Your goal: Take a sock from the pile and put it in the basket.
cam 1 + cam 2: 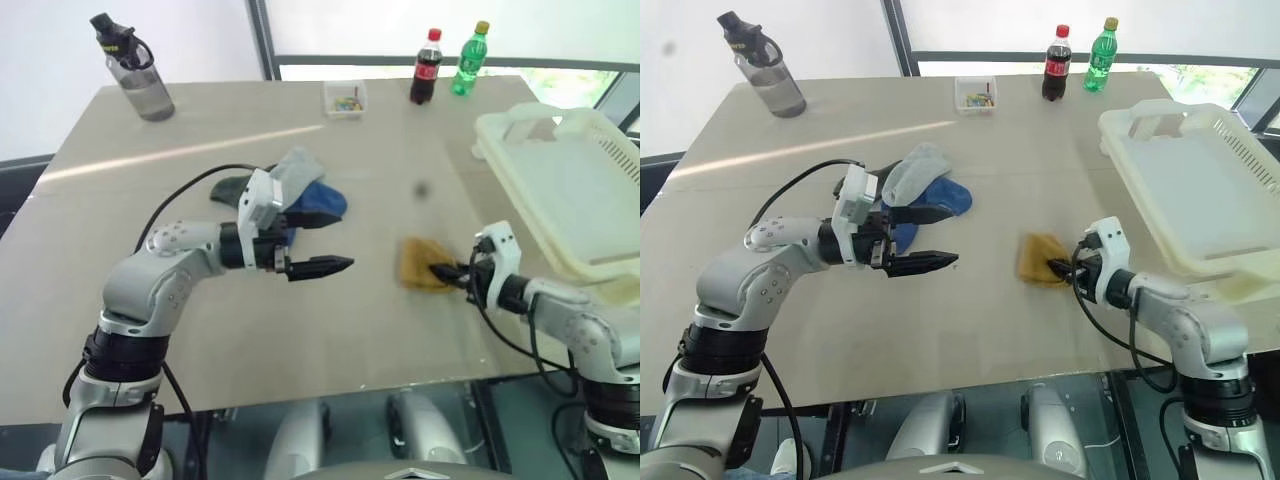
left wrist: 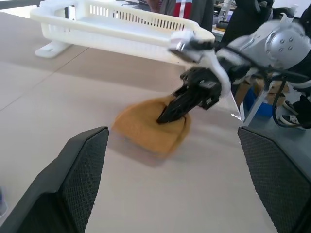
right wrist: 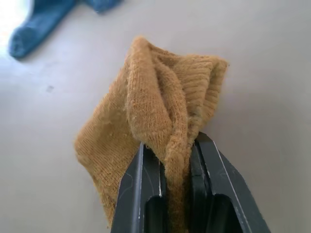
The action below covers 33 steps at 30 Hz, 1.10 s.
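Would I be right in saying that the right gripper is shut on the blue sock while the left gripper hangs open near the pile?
Not quite: the right gripper is shut on the mustard yellow sock, not the blue one, as the right wrist view shows. The rest holds: the left gripper hangs open near the pile.

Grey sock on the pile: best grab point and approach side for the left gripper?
Grip the grey sock at its raised, rounded end, which lies on top of the blue sock at the pile's far edge. It sits highest and uncovered, so come down from above. The open left gripper hangs on the near side of the pile.
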Tool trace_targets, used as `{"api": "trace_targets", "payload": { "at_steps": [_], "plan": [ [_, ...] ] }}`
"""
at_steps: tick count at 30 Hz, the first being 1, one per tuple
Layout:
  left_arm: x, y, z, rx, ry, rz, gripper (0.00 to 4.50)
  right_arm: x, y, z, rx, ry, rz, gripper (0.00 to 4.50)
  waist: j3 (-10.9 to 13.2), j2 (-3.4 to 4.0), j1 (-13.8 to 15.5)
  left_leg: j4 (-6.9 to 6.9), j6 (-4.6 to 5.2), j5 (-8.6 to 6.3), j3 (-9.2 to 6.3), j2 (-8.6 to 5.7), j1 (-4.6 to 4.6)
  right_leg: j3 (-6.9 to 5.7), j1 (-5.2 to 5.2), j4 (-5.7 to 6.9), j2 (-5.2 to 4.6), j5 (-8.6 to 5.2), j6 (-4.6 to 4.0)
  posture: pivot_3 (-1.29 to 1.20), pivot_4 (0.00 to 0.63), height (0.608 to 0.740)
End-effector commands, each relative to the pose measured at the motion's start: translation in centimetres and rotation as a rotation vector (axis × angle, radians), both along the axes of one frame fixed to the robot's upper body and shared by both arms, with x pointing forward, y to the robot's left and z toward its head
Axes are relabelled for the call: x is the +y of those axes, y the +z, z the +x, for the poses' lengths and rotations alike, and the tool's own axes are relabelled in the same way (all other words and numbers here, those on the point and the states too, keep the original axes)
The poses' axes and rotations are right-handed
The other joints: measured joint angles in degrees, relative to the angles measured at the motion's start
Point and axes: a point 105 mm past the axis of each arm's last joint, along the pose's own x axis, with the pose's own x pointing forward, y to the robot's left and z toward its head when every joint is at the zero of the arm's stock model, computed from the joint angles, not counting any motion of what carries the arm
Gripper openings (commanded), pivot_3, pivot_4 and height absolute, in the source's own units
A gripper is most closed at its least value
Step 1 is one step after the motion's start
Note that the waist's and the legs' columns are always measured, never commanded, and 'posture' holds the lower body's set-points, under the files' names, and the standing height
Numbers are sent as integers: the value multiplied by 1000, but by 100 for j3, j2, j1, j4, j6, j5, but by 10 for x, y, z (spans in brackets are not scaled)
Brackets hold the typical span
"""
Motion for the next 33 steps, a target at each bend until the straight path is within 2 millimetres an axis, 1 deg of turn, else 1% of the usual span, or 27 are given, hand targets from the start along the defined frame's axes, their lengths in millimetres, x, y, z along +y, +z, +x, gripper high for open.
{"api": "trace_targets", "payload": {
  "at_steps": [1,3,6,9,10,11,14,17,20,24,25,27,31,33],
  "plan": [
    [5,21,-2,-101,17,-18,4500,-12,47,2,-147,-29,17,5,0,-1,2,0,0,0,-3,0,0,-2,0,0,0,0,0,0,150,740],
    [6,27,0,-124,27,-27,4500,-21,64,7,-192,-68,24,5,0,-1,3,-1,0,0,-4,1,0,-4,0,-1,1,0,-1,0,150,740],
    [7,44,9,-185,78,-42,4500,-38,88,11,-247,-122,37,5,15,-1,37,-1,0,0,-5,-1,-5,-5,-2,-1,0,2,-3,0,150,740],
    [4,64,13,-259,87,-60,4500,-64,108,19,-281,-221,53,5,15,-1,57,4,2,-1,-3,-3,-21,-4,-14,-4,-1,7,-10,0,150,740],
    [3,70,13,-279,83,-69,4500,-78,112,22,-281,-272,49,5,15,-1,69,4,2,-1,-4,-3,-23,-5,-15,-5,-1,7,-10,0,150,740],
    [2,75,12,-291,79,-73,4500,-94,114,26,-267,-332,49,5,15,-1,87,3,4,-2,-4,-3,-23,-5,-15,-6,-1,7,-10,0,150,740],
    [1,79,11,-310,73,-71,4500,-129,116,33,-230,-474,71,5,14,-1,115,3,7,-4,-2,-4,-33,-5,-20,-14,-3,7,-10,0,150,740],
    [1,81,10,-320,76,-75,4500,-155,112,38,-189,-587,106,5,14,-1,117,4,8,-5,-1,-4,-47,-4,-34,-15,-3,8,-10,0,150,740],
    [1,83,7,-322,72,-83,4500,-174,106,41,-148,-678,139,5,14,0,117,8,8,-4,1,-4,-77,-2,-67,-7,-2,9,-9,0,150,740],
    [1,81,5,-297,65,-83,4500,-189,100,42,-111,-747,176,5,14,0,113,8,8,-4,8,-4,-82,3,-76,-2,-2,10,-9,0,150,740],
    [2,80,5,-291,69,-79,4500,-193,97,42,-103,-765,162,1047,14,1,111,8,9,-4,9,-4,-81,4,-77,-2,-2,10,-9,0,150,740],
    [3,78,5,-285,74,-75,4500,-199,92,41,-97,-785,132,1850,14,1,112,8,9,-4,9,-4,-81,4,-76,-2,-2,10,-9,0,150,740],
    [4,73,5,-272,71,-59,4500,-207,94,39,-104,-812,123,3762,13,2,113,8,9,-4,11,-4,-80,5,-76,-1,-2,10,-8,0,150,740],
    [4,72,4,-270,69,-61,4500,-209,95,38,-111,-812,104,3762,13,2,113,8,9,-4,10,-4,-80,6,-76,-1,-1,10,-8,0,150,740]
  ]
}}
